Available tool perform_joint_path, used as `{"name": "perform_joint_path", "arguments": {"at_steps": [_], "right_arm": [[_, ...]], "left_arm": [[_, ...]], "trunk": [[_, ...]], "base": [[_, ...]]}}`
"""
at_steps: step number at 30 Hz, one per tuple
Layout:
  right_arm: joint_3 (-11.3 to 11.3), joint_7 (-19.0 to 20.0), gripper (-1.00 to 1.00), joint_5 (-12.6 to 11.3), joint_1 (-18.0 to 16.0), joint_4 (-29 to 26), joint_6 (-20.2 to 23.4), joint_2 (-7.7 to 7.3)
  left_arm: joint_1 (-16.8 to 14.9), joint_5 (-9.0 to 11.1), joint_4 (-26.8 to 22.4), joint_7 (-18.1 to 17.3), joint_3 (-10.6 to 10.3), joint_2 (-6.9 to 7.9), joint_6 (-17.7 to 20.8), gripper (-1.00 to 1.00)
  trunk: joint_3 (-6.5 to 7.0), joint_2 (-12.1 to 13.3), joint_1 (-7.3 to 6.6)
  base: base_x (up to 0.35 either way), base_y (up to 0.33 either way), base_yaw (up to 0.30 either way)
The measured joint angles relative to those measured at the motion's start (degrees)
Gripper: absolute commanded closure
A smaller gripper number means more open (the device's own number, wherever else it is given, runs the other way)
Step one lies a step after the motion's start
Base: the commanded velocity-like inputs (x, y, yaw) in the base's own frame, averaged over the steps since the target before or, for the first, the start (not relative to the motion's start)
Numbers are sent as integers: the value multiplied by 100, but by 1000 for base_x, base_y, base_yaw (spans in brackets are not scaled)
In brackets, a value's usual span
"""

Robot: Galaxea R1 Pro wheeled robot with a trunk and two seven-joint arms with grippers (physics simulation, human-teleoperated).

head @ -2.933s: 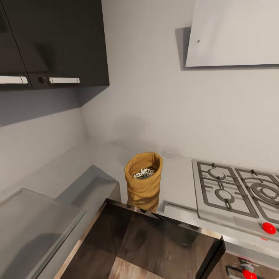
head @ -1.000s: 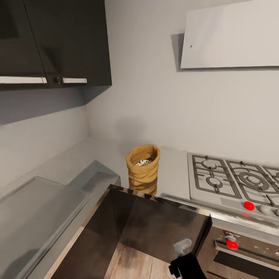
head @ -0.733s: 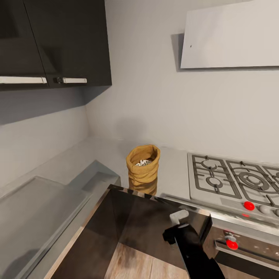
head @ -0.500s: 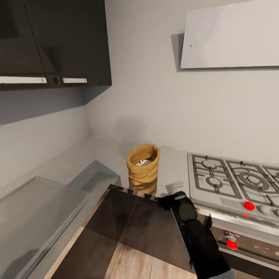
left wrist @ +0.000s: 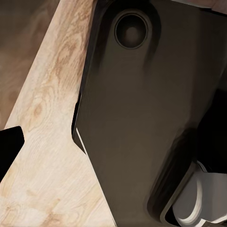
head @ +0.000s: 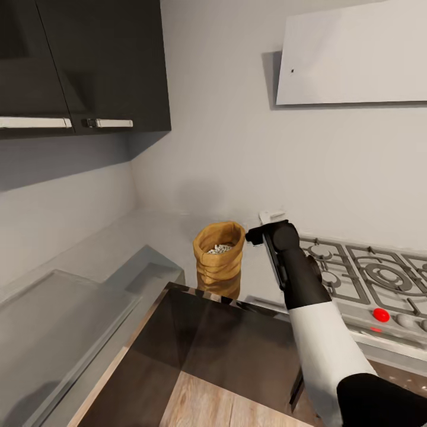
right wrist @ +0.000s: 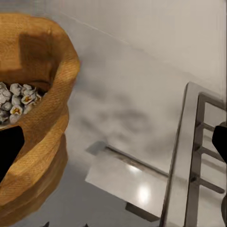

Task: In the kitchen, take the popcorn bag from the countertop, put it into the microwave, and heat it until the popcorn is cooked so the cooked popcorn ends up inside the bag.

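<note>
The soft, light bag (head: 219, 259) should be pinched at its rolled rim; right pincer (head: 265, 225) beside it, spread unclear.

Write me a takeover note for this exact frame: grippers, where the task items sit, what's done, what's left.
Right gripper: raised above the countertop, beside the popcorn bag on its hob side, holding nothing; whether its jaws are open cannot be told.
Left gripper: low, its camera facing wood floor and the robot's dark base; jaw state unclear.
Popcorn bag: upright on the countertop between the corner and the gas hob, popped popcorn inside.
Done: approach only.
Left: grasp the bag, find the microwave, load, heat.
</note>
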Motion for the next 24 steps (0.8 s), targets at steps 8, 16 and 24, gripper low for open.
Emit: {"name": "perform_joint_path", "arguments": {"at_steps": [8,16,24], "right_arm": [[-113,-26,-100,20,-94,-44,0,7],[-325,-21,-100,8,-95,55,0,7],[-1161,-228,-100,35,-400,1154,8,1]], "left_arm": [[0,2,0,0,4,0,0,-100],[0,8,0,0,8,0,0,-100],[0,44,0,0,22,0,0,-100]], "trunk": [[0,0,0],[0,0,0],[0,1,0]], "base": [[0,0,0],[0,0,0],[0,0,0]]}}
